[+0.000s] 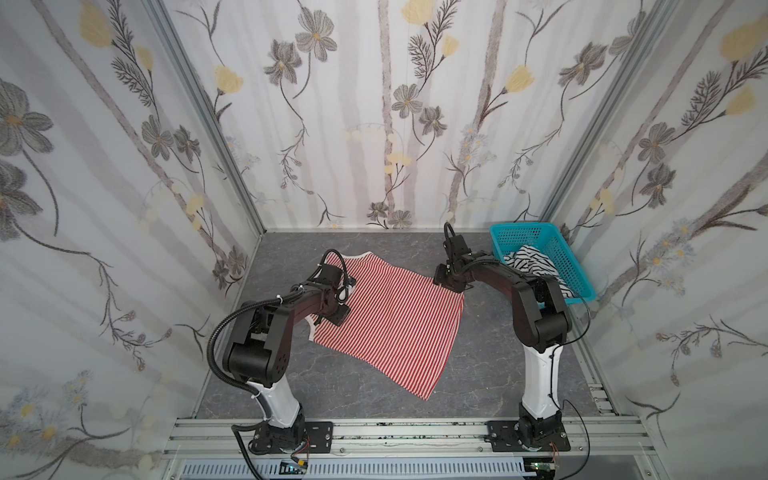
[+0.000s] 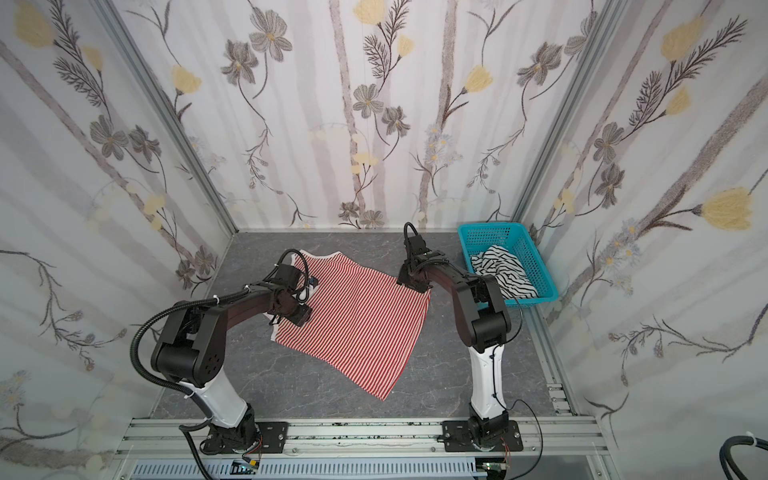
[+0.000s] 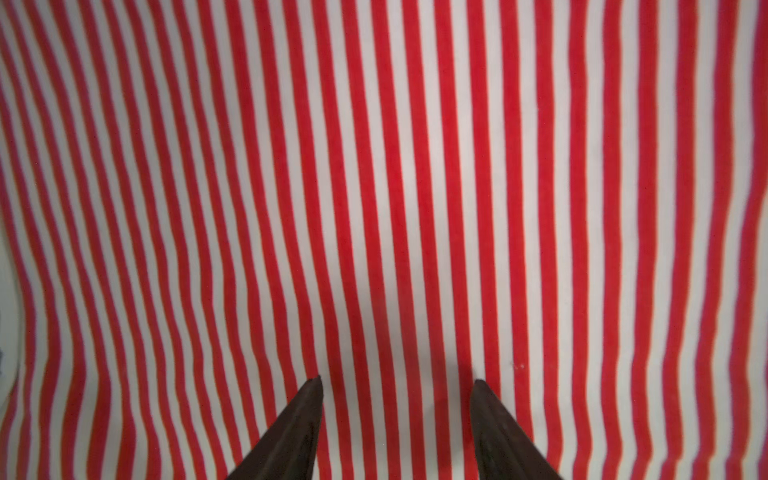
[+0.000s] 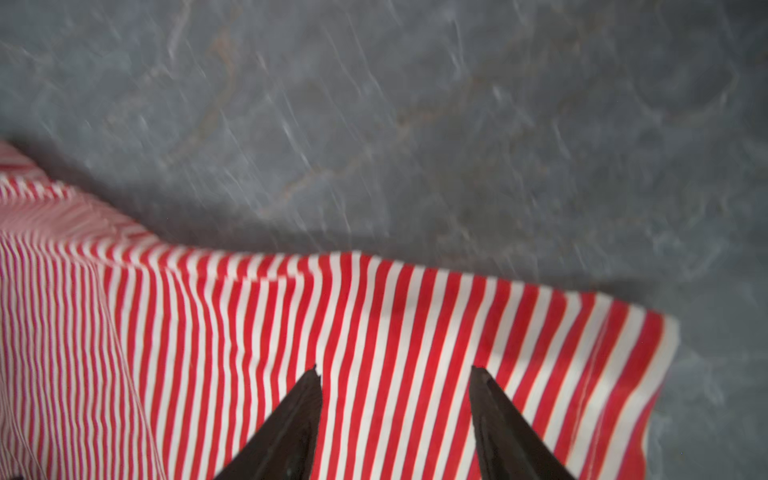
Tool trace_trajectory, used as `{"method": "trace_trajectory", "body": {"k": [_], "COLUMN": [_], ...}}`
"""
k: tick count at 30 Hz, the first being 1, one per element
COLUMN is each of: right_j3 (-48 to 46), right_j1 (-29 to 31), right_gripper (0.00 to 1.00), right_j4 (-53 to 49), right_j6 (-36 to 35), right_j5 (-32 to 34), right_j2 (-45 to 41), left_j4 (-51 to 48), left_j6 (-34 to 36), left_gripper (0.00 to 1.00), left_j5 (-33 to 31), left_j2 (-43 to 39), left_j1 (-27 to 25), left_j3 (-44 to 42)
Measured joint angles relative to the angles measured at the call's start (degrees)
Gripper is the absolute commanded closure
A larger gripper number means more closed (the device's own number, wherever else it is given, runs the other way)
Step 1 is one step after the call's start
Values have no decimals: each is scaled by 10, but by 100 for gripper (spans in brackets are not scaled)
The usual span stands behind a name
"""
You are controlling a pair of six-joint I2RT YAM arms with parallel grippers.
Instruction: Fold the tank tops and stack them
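The limp, light red top [image 1: 386,324] looked best pinched at its corners; the left gripper [image 3: 397,379] and right gripper [image 4: 395,368] stood over it, jaws spread, empty.

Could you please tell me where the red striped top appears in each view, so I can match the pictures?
In a top view: the red top lies spread at the middle of the table.
In a top view: again at the middle of the table.
Left wrist: it fills the whole picture.
Right wrist: it covers the lower half of the picture.
Shared landmark: the grey table, absent only from the left wrist view.
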Motion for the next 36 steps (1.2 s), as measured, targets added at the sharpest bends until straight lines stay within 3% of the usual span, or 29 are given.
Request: {"method": "trace_trajectory", "body": {"k": [5, 10, 18, 24, 29, 36], "right_j3": [75, -43, -283, -375, -383, -350], "right_j1": [-3, 28, 145, 170, 165, 106], "right_gripper": [41, 41, 41, 41, 41, 41], "right_j4": [-33, -18, 45, 98, 125, 155], "right_j6": [-17, -22, 12, 51, 63, 51], "right_j5": [2, 10, 4, -2, -3, -20], "right_j2": [9, -104, -239, -256, -235, -195], "left_j4": [-28, -30, 13, 26, 26, 53], "left_j6": [17, 12, -23, -35, -37, -48], "left_gripper": [37, 38, 39, 39, 39, 39], "left_j5": [8, 17, 22, -1, -10, -8], "left_j2": [-78, -73, 128, 241, 267, 233], "left_j1": [-10, 10, 22, 25, 30, 50], "left_j3": [-41, 23, 233, 343, 353, 285]}}
